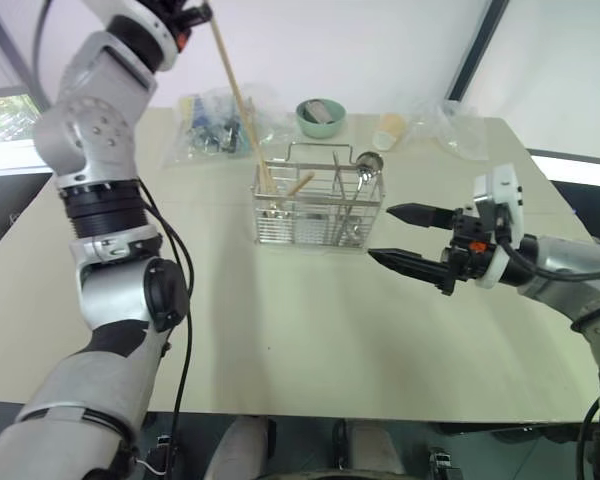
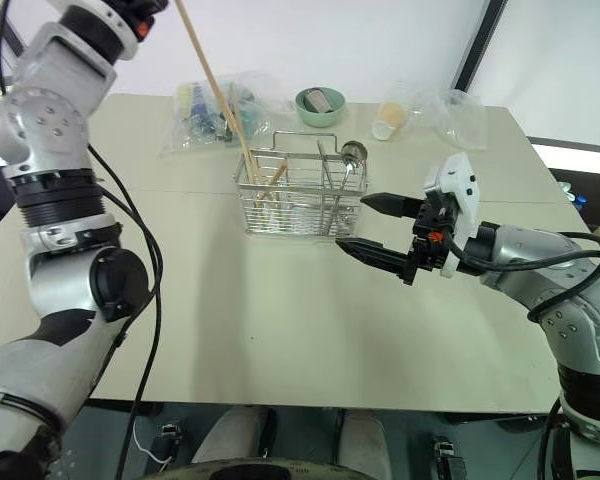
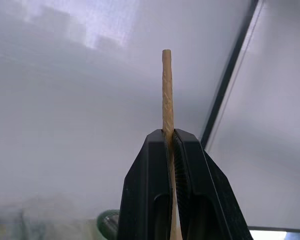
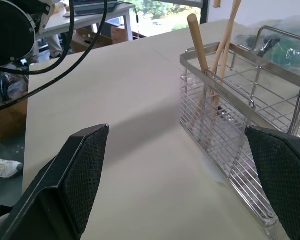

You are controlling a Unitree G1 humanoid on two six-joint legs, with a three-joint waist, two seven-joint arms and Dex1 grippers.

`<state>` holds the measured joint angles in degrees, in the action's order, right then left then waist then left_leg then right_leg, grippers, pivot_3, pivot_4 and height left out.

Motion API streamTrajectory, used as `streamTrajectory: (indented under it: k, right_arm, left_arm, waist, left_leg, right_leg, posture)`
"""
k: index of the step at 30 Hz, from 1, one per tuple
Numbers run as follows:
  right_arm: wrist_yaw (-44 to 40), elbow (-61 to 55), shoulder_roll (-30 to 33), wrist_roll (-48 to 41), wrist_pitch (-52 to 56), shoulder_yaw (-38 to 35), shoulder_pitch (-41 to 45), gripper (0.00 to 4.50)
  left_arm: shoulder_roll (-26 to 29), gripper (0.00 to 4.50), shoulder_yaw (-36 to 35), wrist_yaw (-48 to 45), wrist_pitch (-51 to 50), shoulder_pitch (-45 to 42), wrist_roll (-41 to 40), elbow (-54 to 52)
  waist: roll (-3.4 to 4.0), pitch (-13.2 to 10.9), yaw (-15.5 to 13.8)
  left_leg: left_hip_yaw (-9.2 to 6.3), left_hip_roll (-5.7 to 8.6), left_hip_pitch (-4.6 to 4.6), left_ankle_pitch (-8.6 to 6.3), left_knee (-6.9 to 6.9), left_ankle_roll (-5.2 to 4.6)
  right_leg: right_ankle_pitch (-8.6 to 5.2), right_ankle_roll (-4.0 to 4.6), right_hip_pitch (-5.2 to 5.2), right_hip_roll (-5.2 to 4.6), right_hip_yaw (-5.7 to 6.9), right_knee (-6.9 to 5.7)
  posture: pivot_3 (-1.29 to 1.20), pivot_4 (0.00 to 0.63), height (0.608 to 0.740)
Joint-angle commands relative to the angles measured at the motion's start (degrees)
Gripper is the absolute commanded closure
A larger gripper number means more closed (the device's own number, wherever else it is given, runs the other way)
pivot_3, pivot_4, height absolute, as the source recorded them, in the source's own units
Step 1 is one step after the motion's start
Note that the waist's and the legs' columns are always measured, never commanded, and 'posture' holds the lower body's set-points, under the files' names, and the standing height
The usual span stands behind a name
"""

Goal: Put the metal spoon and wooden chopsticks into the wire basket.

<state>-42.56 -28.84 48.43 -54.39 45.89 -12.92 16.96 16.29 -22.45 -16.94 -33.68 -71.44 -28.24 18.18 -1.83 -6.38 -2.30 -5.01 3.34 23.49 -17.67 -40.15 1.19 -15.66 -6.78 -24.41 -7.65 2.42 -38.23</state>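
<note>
Left gripper (image 1: 195,14): upper left of the head view, raised high, clamped on the top end of a chopstick (image 1: 240,100); the wrist view shows the stick pinched between both fingers (image 3: 145,195).
Chopstick: slants down and right from the gripper, its lower end inside the left end of the basket (image 1: 320,205).
Basket: upper centre of the table (image 1: 310,330), standing upright with its loop handle up.
In the basket: a short wooden stick (image 1: 298,185) leaning in the left part; the spoon (image 1: 365,172) standing in the right part, bowl up above the rim. Whether the second chopstick is in there I cannot tell.
Right gripper (image 1: 408,238): right of centre, just right of the basket and apart from it, fingers spread wide, empty, pointing left.
Behind the basket: a green bowl (image 1: 320,117), plastic bags (image 1: 210,125), a cup (image 1: 390,130).
</note>
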Motion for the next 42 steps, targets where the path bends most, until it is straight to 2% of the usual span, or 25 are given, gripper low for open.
streamTrajectory:
  k: [1, 6, 12, 15, 21, 23, 27, 30, 33, 36, 42]
  right_arm:
    - [2.00, -3.29, 0.27, -1.98, 0.40, -4.10, -1.55, 0.00]
    - [4.66, -5.44, 0.04, -3.66, 1.26, -6.39, -3.91, 0.00]
    - [6.60, -6.33, 0.12, -4.89, 1.58, -7.46, -5.10, 0.00]
    - [7.20, -5.82, 0.13, -5.23, 1.74, -7.46, -4.79, 0.00]
    - [7.52, -4.50, 0.05, -5.25, 1.55, -6.58, -3.73, 0.00]
    - [7.07, -3.70, 0.17, -4.35, 1.19, -5.98, -3.14, 0.00]
    - [4.39, -1.96, 1.72, 0.02, -0.98, -5.35, -2.71, 0.00]
    - [1.47, 2.18, 3.88, 2.79, -2.63, -6.53, -1.37, 0.00]
    - [-1.98, 6.54, 6.15, 6.20, -5.10, -6.70, -0.65, 0.00]
    - [-4.78, 9.67, 7.10, 9.09, -7.47, -6.05, -0.19, 0.00]
    - [-6.49, 12.43, 5.17, 12.60, -10.09, -3.10, 2.25, 0.00]
  left_arm:
    - [-1.90, 4.48, 4.28, -2.54, 4.97, 0.97, 1.80, 2.07]
    - [-4.25, 4.48, 9.13, -5.36, 10.57, 4.59, 5.03, 5.02]
    - [-6.64, 4.48, 11.14, -6.11, 13.39, 7.87, 5.62, 5.80]
    - [-8.01, 3.51, 11.12, -6.04, 12.92, 9.34, 4.60, 4.14]
    - [-8.06, 0.62, 10.70, -5.24, 10.51, 11.22, 3.29, -0.69]
    - [-7.23, 0.62, 10.93, -5.25, 11.76, 12.51, 4.02, -3.23]
    - [0.34, 0.62, 12.50, -9.72, 9.35, 15.69, 5.33, -8.79]
    - [13.22, 0.62, 13.11, -19.39, 3.07, 18.46, 3.88, -12.47]
    - [26.55, 0.62, 13.87, -29.93, 2.30, 23.03, 4.63, -14.52]
    - [36.53, 0.62, 13.19, -38.43, 3.03, 29.14, 4.43, -16.54]
    - [44.12, 0.62, 11.79, -42.20, 4.71, 38.37, 6.01, -19.62]
  waist:
    - [0.00, 0.01, -0.04]
    - [0.00, 0.01, 0.04]
    - [0.01, -0.01, 0.06]
    - [0.01, -0.01, 0.04]
    - [0.01, -0.01, 0.10]
    - [0.02, 0.00, 0.14]
    - [0.07, -0.01, 0.27]
    - [0.20, -0.09, 0.87]
    - [0.25, -0.11, 1.47]
    - [0.32, -0.13, 1.68]
    - [0.31, -0.15, 1.42]
  left_leg:
    - [0.00, 0.00, 0.00, 0.00, -0.01, 0.00]
    - [0.01, 0.00, -0.01, 0.01, -0.01, -0.02]
    - [0.01, 0.00, 0.03, 0.00, 0.03, -0.03]
    - [0.01, 0.00, 0.03, 0.00, 0.02, -0.04]
    - [0.00, 0.00, 0.02, 0.00, 0.02, -0.05]
    - [0.01, 0.00, 0.02, 0.00, 0.02, -0.05]
    - [0.01, -0.02, -0.01, 0.00, 0.04, -0.05]
    - [0.01, -0.05, -0.02, 0.00, 0.06, -0.05]
    - [0.01, -0.05, -0.02, 0.00, 0.06, -0.05]
    - [0.04, -0.03, -0.01, -0.02, 0.08, -0.08]
    - [-0.02, -0.04, -0.02, -0.04, 0.05, -0.10]
  right_leg:
    - [0.01, 0.00, 0.02, 0.00, 0.00, 0.01]
    - [0.01, 0.01, 0.03, 0.01, 0.00, 0.02]
    - [0.01, 0.01, -0.03, 0.01, -0.01, 0.04]
    - [0.01, 0.01, -0.02, 0.02, -0.01, 0.05]
    - [0.00, 0.01, -0.01, 0.02, 0.00, 0.04]
    - [0.00, 0.01, -0.01, 0.02, 0.00, 0.05]
    - [0.00, 0.02, -0.01, 0.05, -0.01, 0.03]
    - [-0.01, 0.04, -0.05, 0.10, -0.01, -0.02]
    - [-0.05, 0.12, -0.06, 0.10, 0.00, 0.01]
    - [-0.11, 0.23, -0.03, 0.04, -0.01, 0.06]
    - [-0.13, 0.30, -0.01, 0.00, -0.01, 0.10]
  posture:
    - [0.00, 0.150, 0.635]
    - [0.00, 0.150, 0.635]
    - [0.00, 0.150, 0.635]
    - [0.00, 0.150, 0.635]
    - [0.00, 0.150, 0.635]
    - [0.00, 0.150, 0.635]
    - [0.00, 0.150, 0.635]
    - [0.00, 0.150, 0.635]
    - [0.00, 0.150, 0.635]
    - [0.00, 0.150, 0.635]
    - [0.00, 0.150, 0.635]
